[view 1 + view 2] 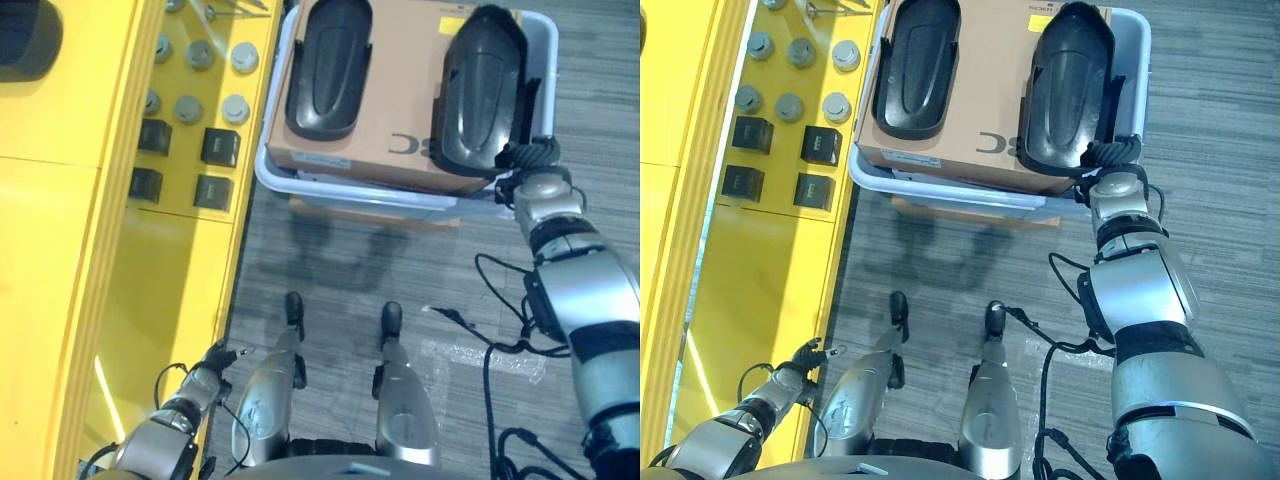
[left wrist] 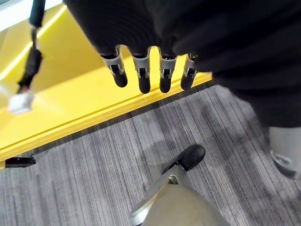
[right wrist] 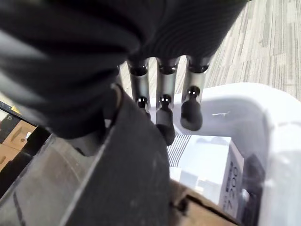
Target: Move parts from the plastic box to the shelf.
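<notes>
- I am reaching my right hand [image 1: 1110,160] into the plastic box [image 1: 1132,60] at the upper right, its fingers [image 3: 162,115] curling over the near end of the right black part [image 1: 1068,85] to lift it.
- The other black part [image 1: 918,65] is lying on a cardboard box [image 1: 990,90].
- My left hand [image 1: 215,362] is hanging with fingers relaxed, holding nothing, at the lower left beside the yellow shelf [image 1: 150,280].
</notes>
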